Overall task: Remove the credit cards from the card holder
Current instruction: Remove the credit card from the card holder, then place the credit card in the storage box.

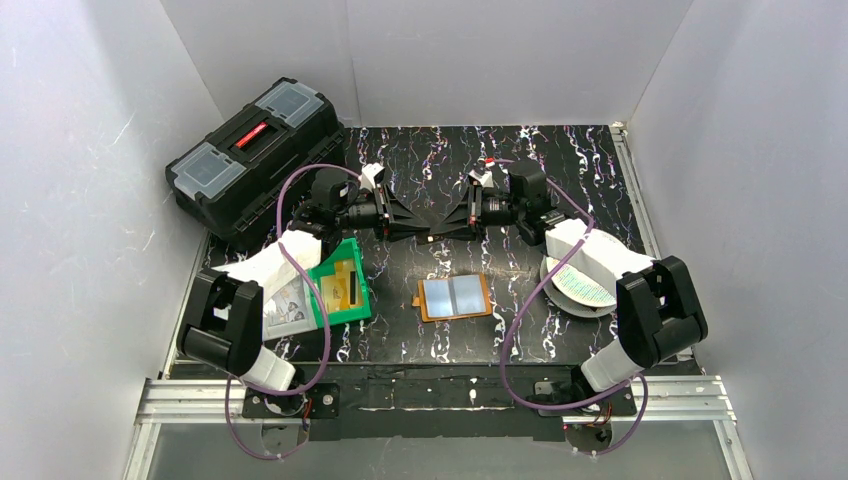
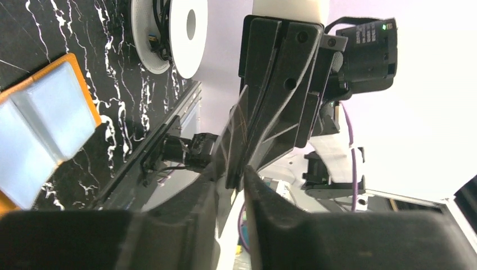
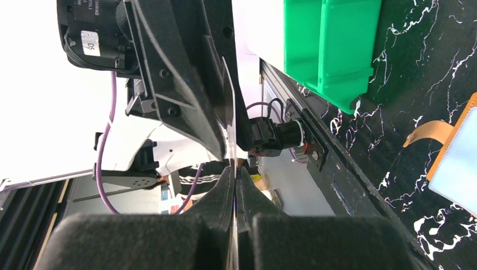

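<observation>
The orange card holder (image 1: 455, 297) lies open on the black table with its silvery pockets up; it also shows in the left wrist view (image 2: 39, 129) and the right wrist view (image 3: 458, 163). My two grippers meet tip to tip above the table behind it. My right gripper (image 1: 441, 228) (image 3: 234, 171) is shut on a thin dark credit card (image 1: 432, 238) (image 3: 229, 112). My left gripper (image 1: 421, 228) (image 2: 239, 188) is open, with a gap between its fingers. The card's far end (image 2: 233, 146) reaches in between the fingertips. Gold cards (image 1: 338, 285) lie in the green bin.
The green bin (image 1: 362, 285) (image 3: 326, 45) stands left of the card holder, with a white tray (image 1: 285, 305) beside it. A round white patterned disc (image 1: 580, 285) lies at the right. A black toolbox (image 1: 255, 155) stands at the back left. White walls enclose the table.
</observation>
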Action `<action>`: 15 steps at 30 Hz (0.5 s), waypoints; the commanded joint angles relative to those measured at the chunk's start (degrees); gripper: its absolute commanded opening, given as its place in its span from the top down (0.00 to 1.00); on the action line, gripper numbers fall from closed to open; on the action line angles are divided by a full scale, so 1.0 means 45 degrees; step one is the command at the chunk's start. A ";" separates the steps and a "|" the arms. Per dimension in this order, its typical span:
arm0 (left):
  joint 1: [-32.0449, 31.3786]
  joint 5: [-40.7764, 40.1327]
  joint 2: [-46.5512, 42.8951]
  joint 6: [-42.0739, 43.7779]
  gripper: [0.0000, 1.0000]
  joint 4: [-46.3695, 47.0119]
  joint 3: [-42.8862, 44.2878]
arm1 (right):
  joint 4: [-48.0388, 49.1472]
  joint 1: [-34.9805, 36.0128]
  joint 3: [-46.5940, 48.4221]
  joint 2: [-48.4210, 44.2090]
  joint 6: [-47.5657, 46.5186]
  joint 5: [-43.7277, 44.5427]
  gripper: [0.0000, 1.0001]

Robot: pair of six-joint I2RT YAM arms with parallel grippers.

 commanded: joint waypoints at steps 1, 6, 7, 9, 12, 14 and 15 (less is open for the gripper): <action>-0.0071 0.0425 -0.0151 -0.0249 0.93 0.0777 -0.0097 | 0.0246 0.0207 0.0019 0.0167 -0.0101 -0.0523 0.99; -0.0071 -0.0116 -0.0638 0.1123 1.00 -0.1231 0.0177 | -0.1618 0.0237 0.0363 -0.0085 -0.1418 0.0038 0.58; -0.0086 -0.0381 -0.0825 0.1756 1.00 -0.2287 0.0340 | -0.2216 0.0233 0.0507 -0.0189 -0.1859 0.0288 0.43; -0.0071 -0.1267 -0.1248 0.3255 1.00 -0.4783 0.0933 | -0.3396 0.0230 0.0747 -0.0409 -0.2587 0.0761 0.10; -0.0071 -0.3708 -0.1886 0.5784 1.00 -0.9276 0.2046 | -0.5089 0.0231 0.1222 -0.0676 -0.3831 0.1579 0.02; -0.0059 -0.5604 -0.2410 0.6780 1.00 -1.1438 0.2542 | -0.6450 0.0230 0.1547 -0.0831 -0.4492 0.2305 0.02; -0.0052 -0.6538 -0.2648 0.7219 1.00 -1.2398 0.2747 | -0.6936 0.0222 0.1704 -0.0939 -0.4812 0.2758 0.02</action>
